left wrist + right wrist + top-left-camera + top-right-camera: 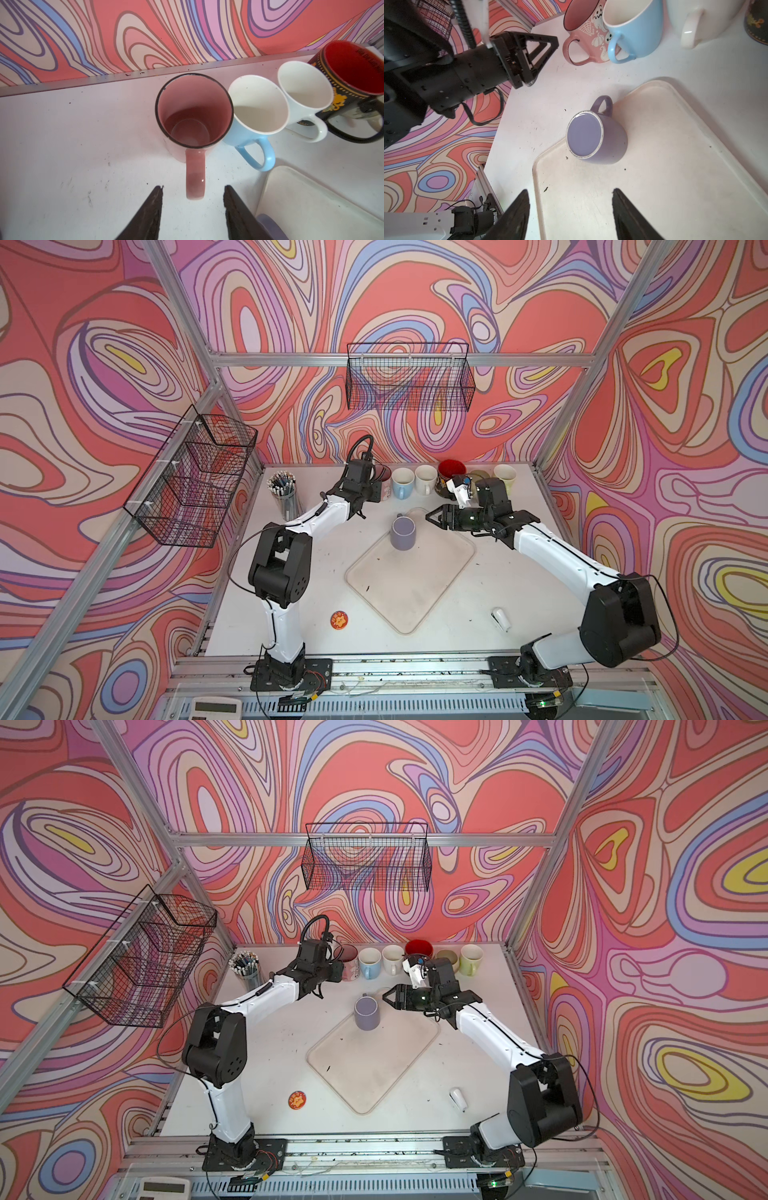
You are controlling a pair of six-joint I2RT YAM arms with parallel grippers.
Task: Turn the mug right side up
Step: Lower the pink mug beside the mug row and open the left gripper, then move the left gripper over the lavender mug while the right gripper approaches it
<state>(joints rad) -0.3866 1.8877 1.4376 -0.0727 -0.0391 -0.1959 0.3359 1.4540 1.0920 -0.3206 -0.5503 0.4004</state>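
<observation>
On the far corner of the beige tray we see the purple mug standing upside down, base up, just inside the rim, its handle reaching out past that edge. Bare tray spreads near and right of it. Our right gripper hangs just right of the mug, jaws spread and holding nothing. Our left gripper sits farther back, fingers parted either side of the handle tip of the pink mug, not touching it. That mug starts a tight row along the far edge of the counter, beside the light blue mug, with a strip of open counter before the purple one.
</observation>
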